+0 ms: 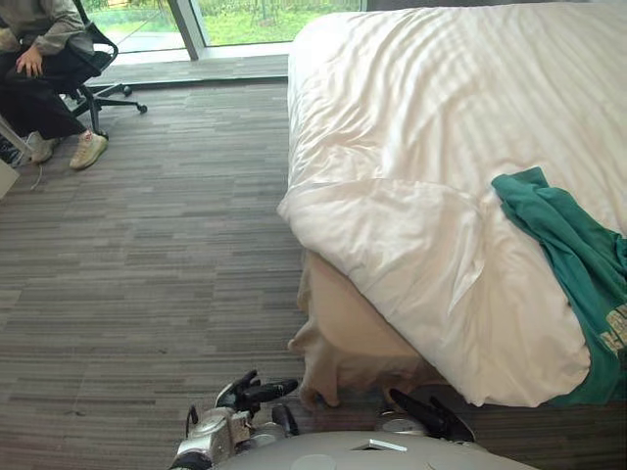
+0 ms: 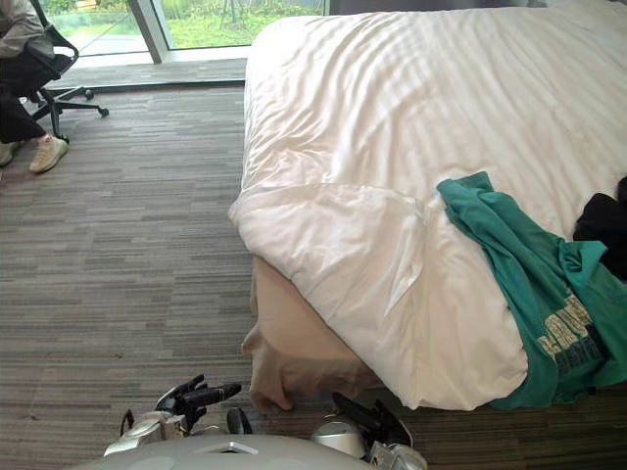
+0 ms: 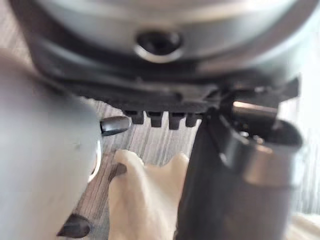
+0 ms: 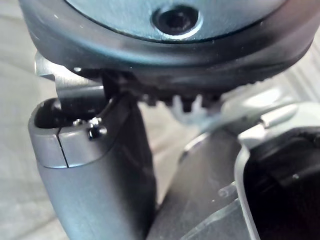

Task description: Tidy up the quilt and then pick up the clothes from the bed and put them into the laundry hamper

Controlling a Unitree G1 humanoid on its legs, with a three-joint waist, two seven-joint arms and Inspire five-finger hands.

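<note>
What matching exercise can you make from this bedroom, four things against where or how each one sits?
Things:
1. rumpled white quilt
2. teal cotton shirt
3. black wheeled office chair
4. beige fabric bed skirt

Places:
A. hangs beneath the quilt's corner
B. holds a seated person
C. spread wide, one corner bunched
D. lies on the quilt, draped over its near edge

Pairs: 1-C, 2-D, 3-B, 4-A

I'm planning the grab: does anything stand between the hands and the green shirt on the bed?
Nothing loose. Only the quilt's hanging corner lies between the right hand and the shirt, which lies uncovered on top.
</note>
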